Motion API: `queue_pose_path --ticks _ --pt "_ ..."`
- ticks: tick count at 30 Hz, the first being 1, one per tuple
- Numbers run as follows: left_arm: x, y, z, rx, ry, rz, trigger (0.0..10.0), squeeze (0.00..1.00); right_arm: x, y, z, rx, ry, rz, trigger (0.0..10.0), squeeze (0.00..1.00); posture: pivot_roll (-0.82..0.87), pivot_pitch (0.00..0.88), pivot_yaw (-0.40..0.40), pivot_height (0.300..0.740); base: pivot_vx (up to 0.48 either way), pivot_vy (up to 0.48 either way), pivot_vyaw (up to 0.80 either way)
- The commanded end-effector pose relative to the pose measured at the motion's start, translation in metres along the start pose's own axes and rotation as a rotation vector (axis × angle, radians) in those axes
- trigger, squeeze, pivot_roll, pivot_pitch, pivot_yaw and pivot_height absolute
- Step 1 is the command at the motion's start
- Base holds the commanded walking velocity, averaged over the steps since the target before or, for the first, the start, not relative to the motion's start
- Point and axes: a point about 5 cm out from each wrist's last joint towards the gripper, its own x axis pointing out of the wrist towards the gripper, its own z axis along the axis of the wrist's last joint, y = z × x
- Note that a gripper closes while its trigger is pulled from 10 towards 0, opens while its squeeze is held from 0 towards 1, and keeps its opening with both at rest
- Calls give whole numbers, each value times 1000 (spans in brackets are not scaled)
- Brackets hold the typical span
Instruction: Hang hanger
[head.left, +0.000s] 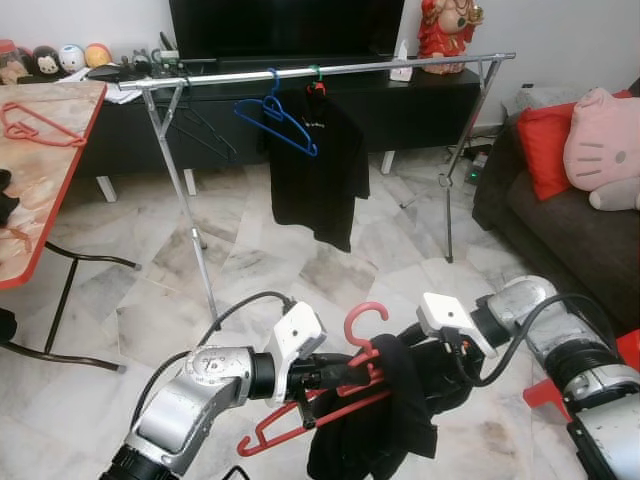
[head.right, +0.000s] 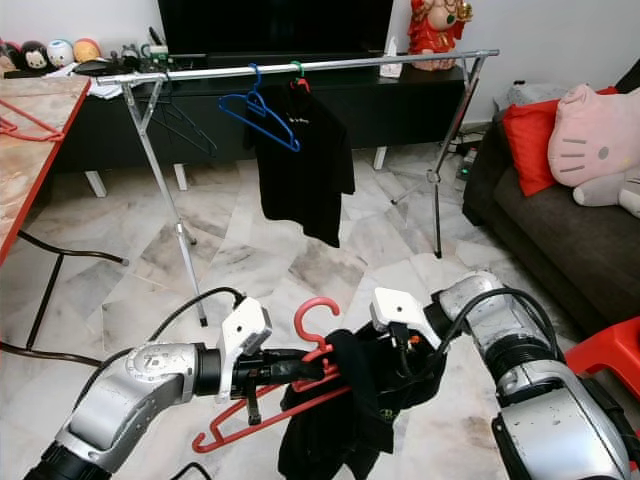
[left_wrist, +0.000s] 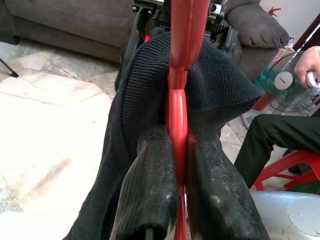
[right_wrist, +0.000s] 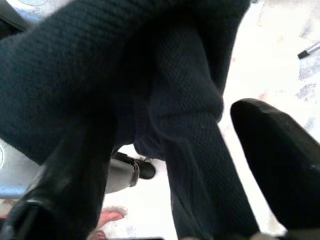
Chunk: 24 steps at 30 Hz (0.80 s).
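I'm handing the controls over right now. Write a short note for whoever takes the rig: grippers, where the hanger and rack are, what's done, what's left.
Left gripper: shut on the red hanger, gripping its neck below the hook.
Right gripper: fingers open around a fold of the black garment draped on that hanger.
Clothes rack: ahead across the marble floor, carrying a blue hanger and a black shirt on a green hanger.
Done: hanger picked up with the garment on it, held low in front of the robot.
Left: settle the garment, approach the rack, raise the hook over the rail, release.
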Motion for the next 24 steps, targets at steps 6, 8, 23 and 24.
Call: queue_pose_path --ticks 6,8,23,24 --pt "2 -3 16 45 -45 -31 10000 0 -2 -4 5 -13 -22 -29 0 0 63 0 -90 716 0 0 0" --pt "2 -3 16 46 -44 -31 10000 0 -1 -4 5 -10 -29 -28 0 0 63 0 -91 716 0 0 0" --pt "1 -2 17 58 -44 -28 10000 0 2 -3 7 -5 -45 3 0 0 67 0 -94 716 0 0 0" --pt "1 -1 17 59 -45 -26 10000 0 2 -3 7 -5 -44 4 0 0 69 0 -94 716 0 0 0"
